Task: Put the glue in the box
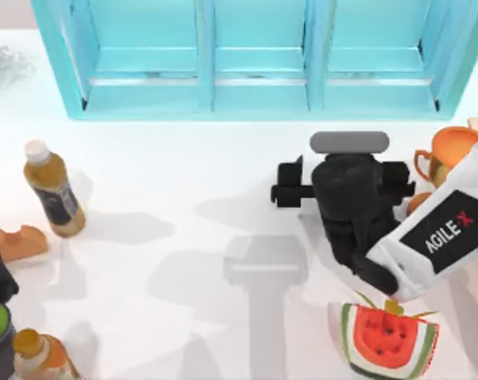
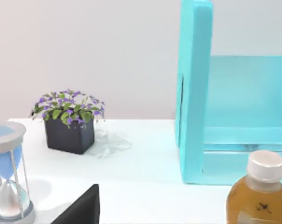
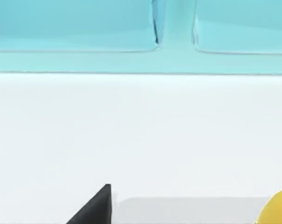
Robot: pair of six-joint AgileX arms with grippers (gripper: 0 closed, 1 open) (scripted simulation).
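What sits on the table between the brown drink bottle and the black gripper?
Nothing: bare white table separates the bottle from the right gripper, top view.

Your top view looks straight down on the white table (image 1: 183, 261), with the turquoise box (image 1: 259, 59) at 12 o'clock. Your left wrist camera sits low near the table, facing level past a brown drink bottle (image 2: 260, 193) toward the box's end wall (image 2: 194, 88). Your right wrist camera hangs close over the table, facing the box front (image 3: 141, 60). All three views share that box.
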